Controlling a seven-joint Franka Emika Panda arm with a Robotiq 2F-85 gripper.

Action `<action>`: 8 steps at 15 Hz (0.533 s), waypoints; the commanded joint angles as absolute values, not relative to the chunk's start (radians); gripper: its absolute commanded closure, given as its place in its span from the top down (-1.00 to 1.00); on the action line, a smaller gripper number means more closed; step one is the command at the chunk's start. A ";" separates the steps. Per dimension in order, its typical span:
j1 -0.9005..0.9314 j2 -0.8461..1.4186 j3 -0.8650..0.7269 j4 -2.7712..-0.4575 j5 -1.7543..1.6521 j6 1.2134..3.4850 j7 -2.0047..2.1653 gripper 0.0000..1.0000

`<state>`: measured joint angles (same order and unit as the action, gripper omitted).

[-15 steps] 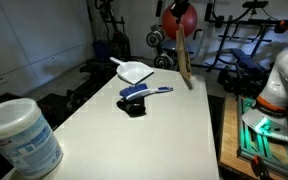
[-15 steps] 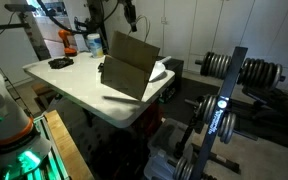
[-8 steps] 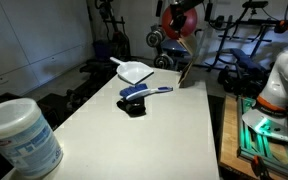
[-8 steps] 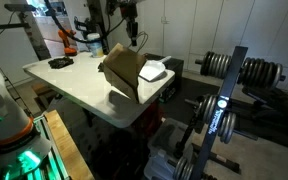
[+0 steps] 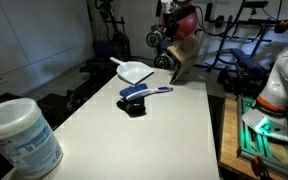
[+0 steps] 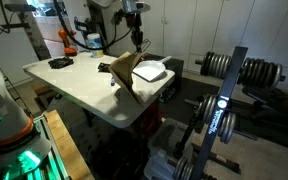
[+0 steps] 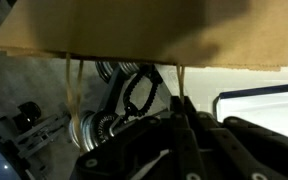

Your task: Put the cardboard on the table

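In an exterior view, my tool (image 6: 137,26) is hanging high over the near corner of the counter (image 6: 69,88). The cardboard (image 6: 124,73) is leaning steeply below it, upper edge towards the tool and lower edge down by the counter's rim. I can't tell whether that edge is touching. I also can't tell whether my tool is clamping the cardboard or standing open; the fingers are too small and dark here. The dustpan (image 6: 151,71) is lying just behind the cardboard, flat on the counter. A small black round thing (image 6: 59,63) is sitting at the far end. A weight rack (image 6: 216,105) is standing well off to the right.

In the exterior view from the other end, the cardboard (image 5: 184,56) is tilting at the far end of the counter (image 5: 174,140), beside the dustpan (image 5: 135,72). A blue brush (image 5: 147,92) is lying nearer the camera than the dustpan, resting on a black object (image 5: 134,107). A big white tub (image 5: 19,140) is filling the near corner. My tool is getting lost against the red ball (image 5: 186,18) and gym gear behind, so its grip isn't showing here either.

In the wrist view, the cardboard is covering the whole top of the picture as a plain brown band, very close to the lens. Under it, dumbbells (image 7: 94,130) and black frames are showing out of focus. My fingers are showing across the bottom, holding the cardboard.
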<state>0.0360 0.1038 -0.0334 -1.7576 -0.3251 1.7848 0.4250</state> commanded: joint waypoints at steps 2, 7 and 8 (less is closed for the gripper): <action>0.035 0.145 -0.028 -1.752 -0.324 1.806 0.452 -0.98; 0.048 0.120 -0.014 -1.741 -0.292 1.841 0.432 -0.98; 0.050 0.113 -0.009 -1.735 -0.297 1.864 0.430 -0.98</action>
<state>0.0427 0.1364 -0.0219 -1.7476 -0.3172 1.8229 0.4325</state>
